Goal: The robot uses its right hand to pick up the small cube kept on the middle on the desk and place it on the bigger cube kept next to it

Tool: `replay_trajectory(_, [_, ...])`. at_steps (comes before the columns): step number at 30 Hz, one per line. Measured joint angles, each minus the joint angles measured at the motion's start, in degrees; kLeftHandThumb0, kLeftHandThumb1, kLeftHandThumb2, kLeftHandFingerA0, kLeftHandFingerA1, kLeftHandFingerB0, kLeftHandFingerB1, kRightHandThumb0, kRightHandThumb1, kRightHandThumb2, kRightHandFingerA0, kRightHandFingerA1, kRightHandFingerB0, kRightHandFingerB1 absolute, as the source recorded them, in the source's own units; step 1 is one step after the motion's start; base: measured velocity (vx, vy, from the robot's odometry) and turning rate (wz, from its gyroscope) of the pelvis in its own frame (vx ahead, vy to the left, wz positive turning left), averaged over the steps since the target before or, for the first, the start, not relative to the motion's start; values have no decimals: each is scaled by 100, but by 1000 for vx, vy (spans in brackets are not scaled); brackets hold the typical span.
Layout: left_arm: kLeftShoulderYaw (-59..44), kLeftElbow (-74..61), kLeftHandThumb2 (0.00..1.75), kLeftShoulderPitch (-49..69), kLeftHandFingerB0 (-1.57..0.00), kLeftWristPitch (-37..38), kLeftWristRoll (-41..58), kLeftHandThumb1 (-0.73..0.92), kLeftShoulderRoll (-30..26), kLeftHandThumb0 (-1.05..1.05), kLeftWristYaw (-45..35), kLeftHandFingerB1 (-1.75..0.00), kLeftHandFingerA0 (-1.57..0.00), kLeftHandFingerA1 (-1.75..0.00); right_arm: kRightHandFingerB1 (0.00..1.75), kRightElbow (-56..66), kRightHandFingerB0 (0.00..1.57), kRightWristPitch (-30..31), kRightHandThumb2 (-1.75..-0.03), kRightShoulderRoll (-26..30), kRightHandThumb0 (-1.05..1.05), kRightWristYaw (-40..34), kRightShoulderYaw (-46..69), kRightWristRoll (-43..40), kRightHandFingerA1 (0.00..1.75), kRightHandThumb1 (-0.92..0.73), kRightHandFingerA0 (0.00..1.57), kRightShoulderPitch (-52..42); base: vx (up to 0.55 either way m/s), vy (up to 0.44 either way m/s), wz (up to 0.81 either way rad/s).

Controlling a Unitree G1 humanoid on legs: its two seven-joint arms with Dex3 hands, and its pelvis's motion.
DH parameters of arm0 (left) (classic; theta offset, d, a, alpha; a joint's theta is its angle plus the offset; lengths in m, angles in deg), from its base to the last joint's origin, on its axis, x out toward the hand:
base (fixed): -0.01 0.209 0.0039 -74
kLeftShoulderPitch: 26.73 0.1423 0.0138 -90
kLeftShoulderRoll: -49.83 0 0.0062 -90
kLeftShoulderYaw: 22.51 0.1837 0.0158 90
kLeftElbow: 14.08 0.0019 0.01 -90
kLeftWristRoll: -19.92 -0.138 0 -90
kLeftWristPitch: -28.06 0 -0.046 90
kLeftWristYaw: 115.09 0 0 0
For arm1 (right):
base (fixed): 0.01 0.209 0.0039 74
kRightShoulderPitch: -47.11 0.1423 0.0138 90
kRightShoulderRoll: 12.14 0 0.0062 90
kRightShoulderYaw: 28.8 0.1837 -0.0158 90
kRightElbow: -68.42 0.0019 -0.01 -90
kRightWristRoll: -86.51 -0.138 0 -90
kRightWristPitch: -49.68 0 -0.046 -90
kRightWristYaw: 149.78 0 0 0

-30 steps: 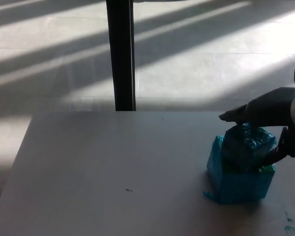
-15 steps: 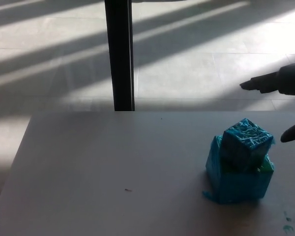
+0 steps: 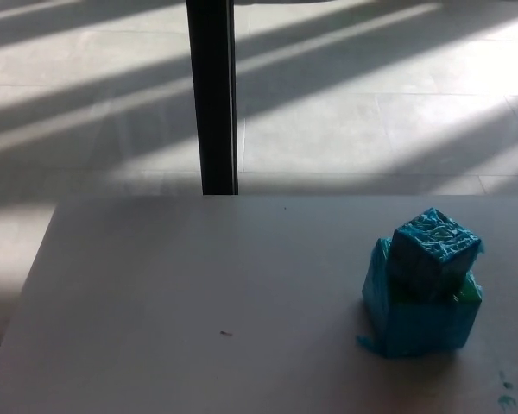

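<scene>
Small cube, blue crinkly wrap, sits on top of the bigger cube, also blue-wrapped with a bit of green showing at its right edge. Small one is rotated relative to the base, a corner toward the camera, touching and resting, looks slightly tilted. Stack is on the right part of the white desk, not the middle. Neither robot hand shows, so finger state is unknown for both. Judgement: placement looks done, nothing left but retreat. Key relation: stack lies toward the robot's right side, so the right hand would be the nearer one if a fix is needed. No clear long axis on either cube. Dark post stands behind the desk, well apart.
</scene>
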Motion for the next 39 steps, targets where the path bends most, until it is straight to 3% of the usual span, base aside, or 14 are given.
replay_trajectory(4, [-16,-10,63,0,-38,0,-1,76,12,-76,0,-44,-52,-63,37,-124,42,8,-59,90,-48,-298,757,-124,48,-66,30,-599,0,0,0])
replay_trajectory(5, [-17,-17,102,-2,-30,1,-1,60,17,-73,0,-54,-46,-67,37,-142,44,5,-59,89,-50,-364,944,-155,52,-65,30,-740,0,0,0])
replay_trajectory(6, [-17,-20,63,-1,-38,1,-1,78,20,-75,0,-43,-51,-60,46,-154,52,5,-60,89,-58,-425,1106,-180,68,-64,36,-865,0,0,0])
replay_trajectory(10, [-18,-21,63,2,-38,1,-1,77,35,-74,0,-44,-50,-62,67,-223,58,0,-60,46,-73,-702,1750,-288,94,-64,45,-1359,0,0,0])
replay_trajectory(11, [-18,-21,101,3,-30,1,-1,60,37,-75,0,-54,-46,-66,68,-255,60,-1,-60,6,-76,-800,1955,-329,95,-63,45,-1513,0,0,0])
replay_trajectory(20, [-20,-22,63,0,-38,1,-1,76,49,-77,0,-44,-51,-60,57,-470,61,-16,-60,-677,-42,-1442,2856,-488,115,-68,72,-2371,0,0,0])
replay_trajectory(22, [-20,-22,100,1,-32,1,-1,59,54,-75,0,-54,-47,-65,56,-536,61,-29,-60,-864,-39,-1567,2970,-515,114,-68,69,-2506,0,0,0])
replay_trajectory(25, [-19,-21,62,1,-38,1,-3,77,63,-76,1,-43,-50,-60,58,-678,65,-50,-60,-1212,-36,-1774,3137,-559,75,-68,59,-2718,0,0,0])
replay_trajectory(31, [-18,-19,62,14,-42,2,-3,76,79,-76,1,-45,-53,-61,67,-984,67,-62,-60,-1972,-36,-2162,3452,-677,76,-69,55,-3031,0,0,0])
replay_trajectory(32, [-18,-18,101,18,-34,2,-3,59,83,-75,1,-55,-49,-66,62,-1032,66,-61,-60,-2151,-35,-2248,3528,-706,74,-70,56,-3099,0,0,0])
replay_trajectory(34, [-18,-16,64,20,-38,2,-3,78,89,-76,2,-43,-53,-58,60,-1114,65,-53,-60,-2439,-36,-2396,3641,-764,86,-69,60,-3183,0,0,0])
replay_trajectory(35, [-17,-14,102,18,-32,2,-3,61,91,-78,2,-54,-47,-65,60,-1150,65,-46,-60,-2552,-37,-2452,3688,-792,107,-69,62,-3208,0,0,0])
replay_trajectory(36, [-17,-13,63,18,-40,2,-4,77,93,-79,2,-44,-52,-59,59,-1194,64,-39,-60,-2689,-39,-2526,3763,-824,106,-70,63,-3235,0,0,0])
replay_trajectory(39, [-16,-7,64,23,-41,2,-5,76,99,-77,3,-47,-52,-62,55,-1365,67,-38,-60,-3038,-40,-2769,3990,-971,96,-69,69,-3289,0,0,0])
